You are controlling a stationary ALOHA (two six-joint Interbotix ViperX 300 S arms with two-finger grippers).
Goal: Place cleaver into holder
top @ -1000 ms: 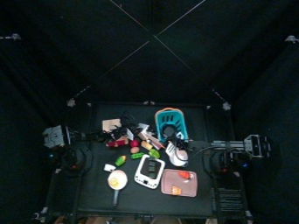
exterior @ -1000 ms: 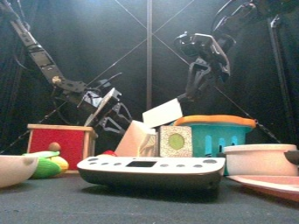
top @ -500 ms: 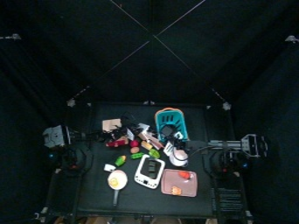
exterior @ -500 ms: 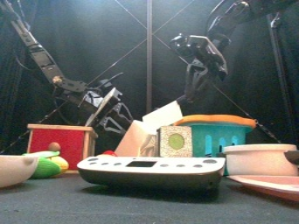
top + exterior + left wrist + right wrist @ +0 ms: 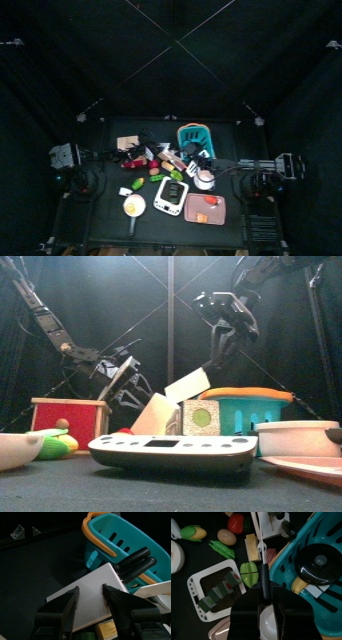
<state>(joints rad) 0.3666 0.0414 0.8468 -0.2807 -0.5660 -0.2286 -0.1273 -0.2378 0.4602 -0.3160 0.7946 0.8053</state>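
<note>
My left gripper (image 5: 90, 589) is open near the white blade of the cleaver (image 5: 100, 577), whose black handle (image 5: 137, 561) points toward the teal basket (image 5: 127, 537). In the front view the right gripper holds the blade (image 5: 187, 384) tilted above the table's middle. My right gripper (image 5: 214, 362) hangs just above the blade's upper corner. In the right wrist view its jaws (image 5: 263, 589) look shut, right over the cleaver's handle (image 5: 263, 569), seen edge-on. They hold it. I cannot tell which object is the holder.
The teal basket (image 5: 247, 408) with an orange rim holds a black lid (image 5: 318, 562). A white-framed flat black device (image 5: 174, 446) lies in front. A red wooden box (image 5: 67, 416), a small carton (image 5: 201, 416), a white pot (image 5: 297, 436), a pink plate (image 5: 314, 466) and toy vegetables (image 5: 224, 537) crowd the table.
My right gripper has hardly moved. The left gripper has not moved.
</note>
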